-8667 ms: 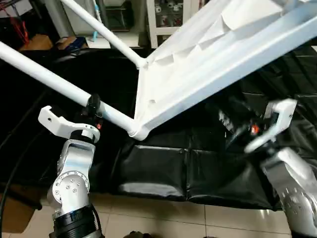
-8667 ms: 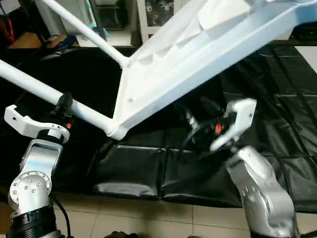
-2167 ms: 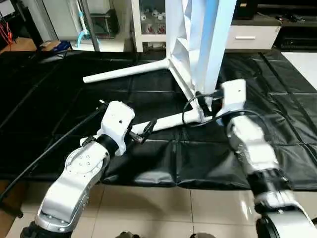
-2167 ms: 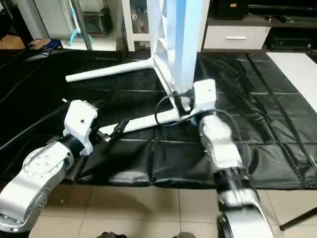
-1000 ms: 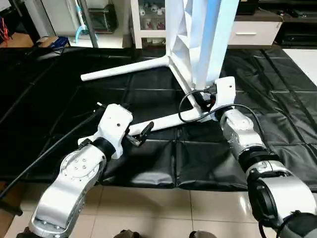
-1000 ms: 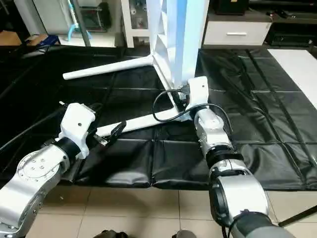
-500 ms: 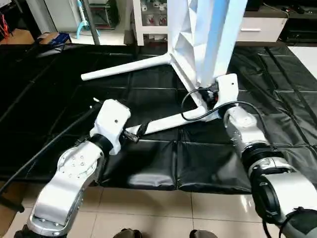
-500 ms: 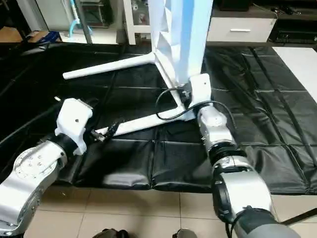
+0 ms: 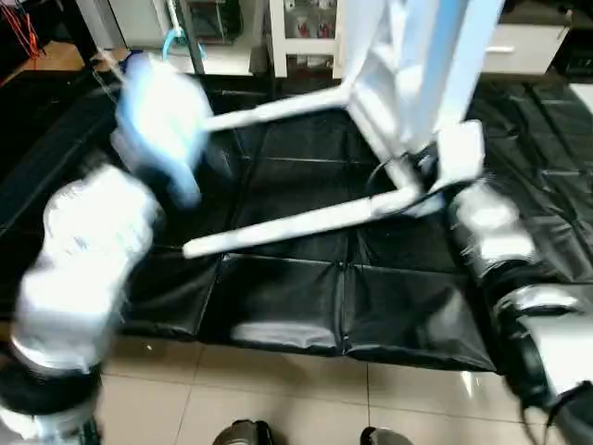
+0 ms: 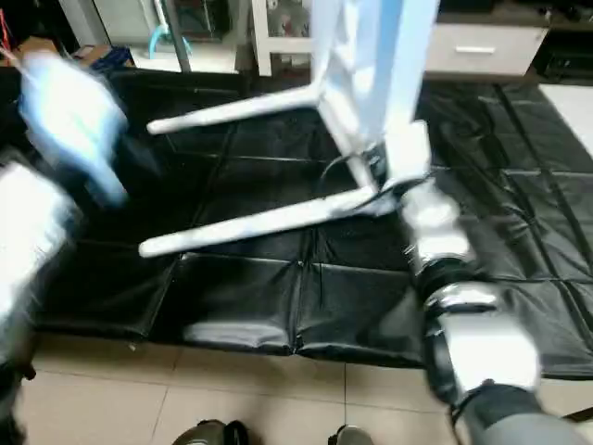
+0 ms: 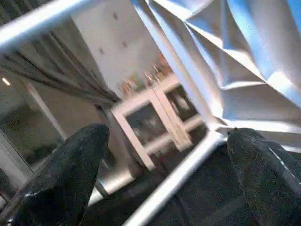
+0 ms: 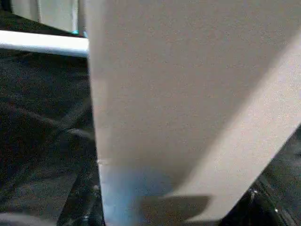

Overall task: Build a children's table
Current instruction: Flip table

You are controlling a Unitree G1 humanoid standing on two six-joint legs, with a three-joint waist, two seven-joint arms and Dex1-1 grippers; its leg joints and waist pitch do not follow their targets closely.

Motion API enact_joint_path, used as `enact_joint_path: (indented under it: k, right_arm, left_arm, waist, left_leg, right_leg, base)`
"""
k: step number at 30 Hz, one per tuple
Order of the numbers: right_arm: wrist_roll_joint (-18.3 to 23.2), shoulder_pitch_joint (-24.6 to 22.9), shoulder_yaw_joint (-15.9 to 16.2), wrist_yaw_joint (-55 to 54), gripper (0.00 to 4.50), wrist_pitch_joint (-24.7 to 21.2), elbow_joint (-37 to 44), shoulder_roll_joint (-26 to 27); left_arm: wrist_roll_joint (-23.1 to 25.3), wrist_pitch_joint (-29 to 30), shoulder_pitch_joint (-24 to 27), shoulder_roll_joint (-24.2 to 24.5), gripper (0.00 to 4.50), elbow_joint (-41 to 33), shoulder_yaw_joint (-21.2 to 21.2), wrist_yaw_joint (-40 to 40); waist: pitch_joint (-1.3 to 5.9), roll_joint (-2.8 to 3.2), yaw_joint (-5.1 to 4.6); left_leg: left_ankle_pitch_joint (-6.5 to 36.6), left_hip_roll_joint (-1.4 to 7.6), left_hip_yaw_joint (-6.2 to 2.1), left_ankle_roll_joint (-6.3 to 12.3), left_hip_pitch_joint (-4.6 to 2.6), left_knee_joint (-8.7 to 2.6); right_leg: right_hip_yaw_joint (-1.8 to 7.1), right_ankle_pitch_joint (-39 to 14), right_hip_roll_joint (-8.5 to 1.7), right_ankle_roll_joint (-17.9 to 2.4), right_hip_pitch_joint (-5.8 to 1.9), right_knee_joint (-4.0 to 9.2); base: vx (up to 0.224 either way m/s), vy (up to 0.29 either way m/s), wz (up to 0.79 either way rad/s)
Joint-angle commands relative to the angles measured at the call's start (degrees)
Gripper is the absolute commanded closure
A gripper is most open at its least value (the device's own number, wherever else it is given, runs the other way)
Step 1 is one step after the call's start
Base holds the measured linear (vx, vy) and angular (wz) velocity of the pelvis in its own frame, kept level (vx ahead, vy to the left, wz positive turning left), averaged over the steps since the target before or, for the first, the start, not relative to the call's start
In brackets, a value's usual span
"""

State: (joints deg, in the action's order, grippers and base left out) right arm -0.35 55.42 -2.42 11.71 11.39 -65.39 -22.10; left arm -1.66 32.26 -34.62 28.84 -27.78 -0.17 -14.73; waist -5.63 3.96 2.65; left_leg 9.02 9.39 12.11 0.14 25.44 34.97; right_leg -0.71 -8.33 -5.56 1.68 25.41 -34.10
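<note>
Standing tabletop with legs socketed

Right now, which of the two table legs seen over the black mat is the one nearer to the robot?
The lower leg, whose free end points to the left. The other leg lies farther back, toward the cabinet.

Black quilted mat on beige tile floor; white cabinet w/ glass doors at back, drawer unit beside.
</note>
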Motion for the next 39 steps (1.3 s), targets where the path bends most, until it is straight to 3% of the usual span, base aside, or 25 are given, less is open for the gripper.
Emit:
enact_joint_path:
  k: [1, 2, 4, 6, 10, 14, 18, 22, 28, 32, 35, 39]
  right_arm:
    - [-8.4, 3.9, 5.0, -1.1, 2.88, 3.0, 6.9, -4.2]
    - [-9.0, 4.1, 5.5, -0.8, 2.88, 3.1, 7.4, -4.6]
    - [-9.6, 4.3, 6.2, -0.6, 2.87, 3.2, 8.0, -4.9]
    - [-10.4, 4.7, 7.2, -0.1, 2.87, 3.0, 9.1, -5.2]
    - [-12.0, 5.9, 8.5, 0.2, 2.87, 2.8, 9.8, -5.9]
    - [-13.3, 7.2, 9.6, 0.6, 2.86, 2.0, 9.5, -7.2]
    - [-14.5, 8.2, 10.5, 0.0, 2.85, 0.5, 8.0, -8.2]
    - [-14.9, 8.6, 10.7, -0.4, 2.85, 0.2, 7.0, -8.3]
    - [-15.7, 8.8, 12.2, -0.2, 2.84, 0.9, 6.2, -8.5]
    - [-16.7, 9.1, 12.7, -0.5, 2.83, 0.7, 5.5, -8.9]
    - [-16.8, 9.1, 12.8, -0.6, 2.83, 0.9, 5.4, -9.2]
    - [-17.1, 9.0, 13.4, 0.1, 2.83, 1.8, 6.3, -9.8]
  left_arm:
    - [1.9, -1.9, -5.4, 2.5, 0.00, 1.2, 2.3, -0.6]
    - [2.2, -2.5, -7.4, 3.3, 0.00, 2.1, 2.4, -1.0]
    - [2.7, -3.3, -9.7, 4.5, 0.00, 3.3, 2.3, -1.4]
    - [3.6, -4.5, -13.5, 6.1, 0.00, 5.4, 2.2, -1.9]
    - [4.7, -6.3, -18.2, 7.5, 0.00, 7.8, 3.1, -1.3]
    - [6.5, -9.4, -23.3, 10.1, 0.00, 10.3, 4.1, -0.4]
    - [4.3, -10.2, -26.0, 11.4, 0.00, 10.9, 3.4, -5.5]
    - [5.1, -10.0, -25.7, 12.3, 0.00, 11.1, 2.6, -6.3]
    - [13.8, -14.5, -24.4, 17.7, 0.00, 13.8, 1.9, -3.5]
    - [17.0, -18.4, -25.7, 19.8, 0.00, 15.5, 3.6, -1.1]
    - [18.0, -18.2, -25.7, 21.1, 0.00, 15.7, 3.8, -0.9]
    - [20.2, -18.6, -23.3, 26.4, 0.00, 20.2, 3.6, -3.4]
  waist:
    - [5.68, -1.68, -0.01]
    - [5.61, -1.97, 0.10]
    - [5.66, -1.88, 0.22]
    - [5.52, -1.81, 0.21]
    - [5.44, -1.45, 0.18]
    - [5.37, -1.54, 0.15]
    - [5.26, -1.59, 0.54]
    - [5.19, -1.63, 0.77]
    - [5.22, -1.59, 0.46]
    - [5.42, -1.53, 0.49]
    - [5.45, -1.49, 0.55]
    - [5.38, -1.62, 0.60]
  left_leg:
    - [4.4, 2.11, -1.27, 6.09, -2.76, -2.93]
    - [2.6, 2.00, -1.15, 6.99, -2.45, -2.64]
    - [1.6, 2.05, -1.09, 7.75, -2.32, -2.43]
    - [2.9, 2.11, -1.03, 7.68, -2.26, -2.46]
    - [7.0, 2.40, -1.15, 4.92, -2.62, -2.65]
    - [9.1, 2.38, -1.20, 3.05, -2.63, -2.65]
    - [10.9, 2.47, -1.19, 1.76, -2.75, -2.66]
    - [13.2, 2.53, -1.18, 0.53, -2.79, -2.72]
    - [15.3, 2.44, -1.42, -0.76, -2.72, -2.85]
    - [13.9, 2.45, -1.45, -0.80, -2.50, -2.75]
    - [13.5, 2.46, -1.40, -0.45, -2.56, -2.64]
    - [14.3, 2.40, -1.35, -0.38, -2.56, -2.61]
  right_leg:
    - [0.23, -2.9, -1.00, -15.6, -3.06, 1.89]
    - [0.28, -1.1, -1.02, -16.1, -3.16, 1.77]
    - [0.28, -0.1, -1.19, -16.7, -3.15, 1.59]
    - [0.29, -2.2, -1.23, -16.7, -3.04, 1.78]
    - [0.25, -6.8, -1.17, -16.2, -2.83, 2.08]
    - [0.25, -8.5, -1.15, -15.7, -2.72, 2.05]
    - [0.37, -10.1, -1.29, -15.3, -2.52, 2.14]
    - [0.44, -12.4, -1.38, -14.5, -2.21, 2.22]
    - [0.39, -15.6, -1.34, -12.2, -2.02, 2.36]
    - [0.34, -12.4, -1.39, -12.9, -2.25, 2.00]
    - [0.34, -11.7, -1.37, -13.4, -2.19, 1.92]
    - [0.34, -13.8, -1.43, -13.2, -1.98, 2.08]
  base:
    - [0.000, 0.000, 0.00]
    - [0.000, 0.000, 0.00]
    - [0.000, 0.000, 0.00]
    - [0.000, 0.000, 0.00]
    - [0.000, 0.000, 0.00]
    - [0.000, 0.000, 0.00]
    - [0.000, 0.000, 0.00]
    - [0.000, 0.000, 0.00]
    - [0.000, 0.000, 0.00]
    - [0.000, 0.000, 0.00]
    - [0.000, 0.000, 0.00]
    - [0.000, 0.000, 0.00]
